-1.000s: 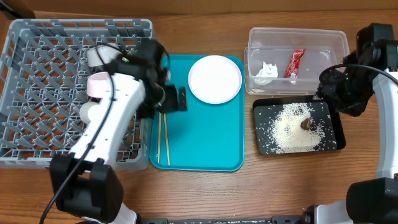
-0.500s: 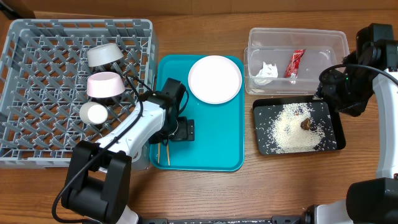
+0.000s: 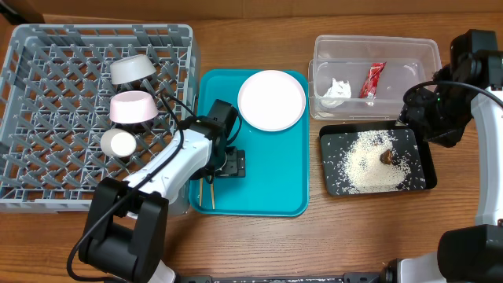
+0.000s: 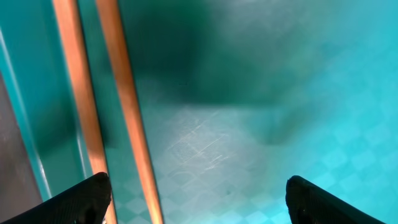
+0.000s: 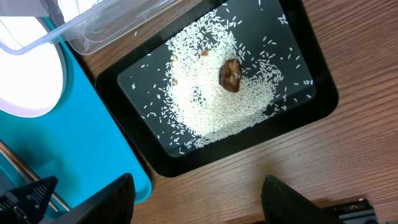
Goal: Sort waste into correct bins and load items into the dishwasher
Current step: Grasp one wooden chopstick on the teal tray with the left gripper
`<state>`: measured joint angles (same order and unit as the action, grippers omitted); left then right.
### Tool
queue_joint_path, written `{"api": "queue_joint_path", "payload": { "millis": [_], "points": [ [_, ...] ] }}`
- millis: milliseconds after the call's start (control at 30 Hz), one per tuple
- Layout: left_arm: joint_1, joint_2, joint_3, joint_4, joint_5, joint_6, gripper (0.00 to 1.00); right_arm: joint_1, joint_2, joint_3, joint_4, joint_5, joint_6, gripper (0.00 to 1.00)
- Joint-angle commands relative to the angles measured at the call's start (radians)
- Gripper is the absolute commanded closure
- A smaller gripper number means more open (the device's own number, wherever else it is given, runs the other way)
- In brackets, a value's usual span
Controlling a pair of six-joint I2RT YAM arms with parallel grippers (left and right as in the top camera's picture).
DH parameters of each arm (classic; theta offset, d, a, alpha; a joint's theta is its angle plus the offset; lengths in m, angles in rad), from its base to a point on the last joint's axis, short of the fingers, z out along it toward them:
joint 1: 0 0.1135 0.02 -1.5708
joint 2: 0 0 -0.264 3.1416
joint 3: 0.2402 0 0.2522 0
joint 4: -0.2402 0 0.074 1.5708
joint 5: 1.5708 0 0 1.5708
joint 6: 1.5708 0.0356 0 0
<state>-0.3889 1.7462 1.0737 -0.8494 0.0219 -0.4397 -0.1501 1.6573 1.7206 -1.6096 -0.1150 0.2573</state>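
Two wooden chopsticks (image 4: 127, 99) lie along the left edge of the teal tray (image 3: 267, 181); in the overhead view (image 3: 206, 192) only their near ends show. My left gripper (image 4: 196, 205) is open and low over them, with one stick between the fingers and the other at the left finger. It also shows in the overhead view (image 3: 225, 163). The white plate (image 3: 271, 99) lies on the teal tray. The grey rack (image 3: 47, 102) holds the grey-green bowl (image 3: 131, 69), pink bowl (image 3: 131, 107) and white cup (image 3: 119, 142). My right gripper (image 5: 199, 205) is open and empty.
The clear tub (image 3: 393, 47) holds the tissue (image 3: 338, 88) and red wrapper (image 3: 372, 80). The black tray (image 3: 334, 141) holds rice (image 5: 214, 99) and the brown lump (image 5: 231, 74). My right arm (image 3: 432, 114) hovers by that tray's far right corner.
My left arm swung from the rack's edge toward the front and came down over the chopsticks on the teal tray. The right arm has not moved.
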Motion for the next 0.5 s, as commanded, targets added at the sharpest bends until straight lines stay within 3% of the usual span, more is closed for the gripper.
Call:
{"api": "queue_joint_path", "payload": {
  "millis": [0,300,367,467],
  "points": [
    [-0.023,0.026,-0.013,0.013,-0.03,-0.015,0.08,-0.003,-0.028,0.029,0.002,0.01,-0.003,0.33],
    [-0.036,0.11,-0.013,0.01,-0.048,-0.013,0.09,-0.003,-0.028,0.029,-0.002,0.01,-0.003,0.33],
    [-0.036,0.114,-0.013,0.01,-0.048,-0.013,0.18,-0.003,-0.029,0.029,-0.002,0.01,-0.003,0.33],
    [-0.036,0.114,-0.013,0.01,-0.048,-0.013,0.49,-0.003,-0.029,0.029,-0.002,0.01,-0.003,0.33]
  ]
}}
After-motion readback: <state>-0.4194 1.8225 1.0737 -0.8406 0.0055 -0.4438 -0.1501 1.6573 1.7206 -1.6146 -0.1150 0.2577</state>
